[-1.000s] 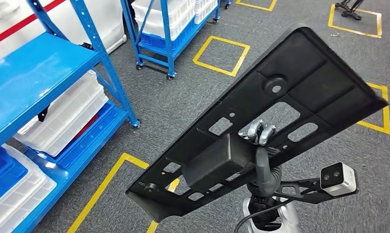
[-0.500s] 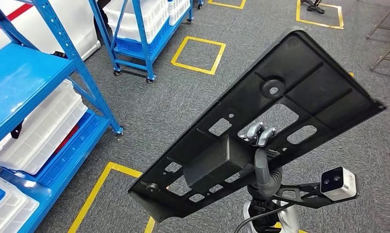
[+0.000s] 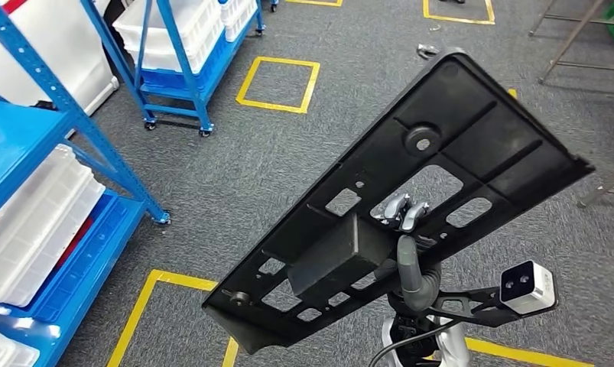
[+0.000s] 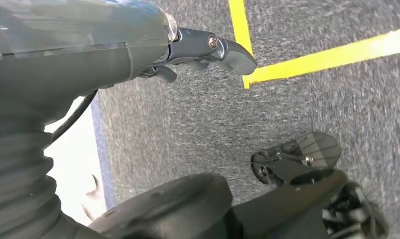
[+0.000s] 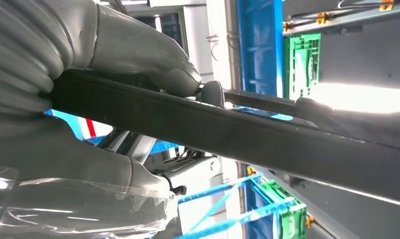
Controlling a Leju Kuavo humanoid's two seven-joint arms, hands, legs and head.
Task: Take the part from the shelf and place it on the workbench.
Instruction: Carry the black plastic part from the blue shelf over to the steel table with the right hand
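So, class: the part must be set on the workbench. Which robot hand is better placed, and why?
The right robot hand: it already grips the black part. The left robot hand hangs over the floor, holding nothing.

Right hand [image 3: 407, 229]: lower centre of your head view, raised, fingertips hooked through a slot in the part [image 3: 410, 183], thumb over the panel's near face; you see it grip the part's edge at the left of the right wrist view, thumb [image 5: 153, 55] on one face, fingers on the other. Right arm: rises from the bottom edge, wrist upright.

Left hand [image 4: 207, 50]: upper part of your left wrist view, hanging over the floor, fingers loosely curled, holding nothing.
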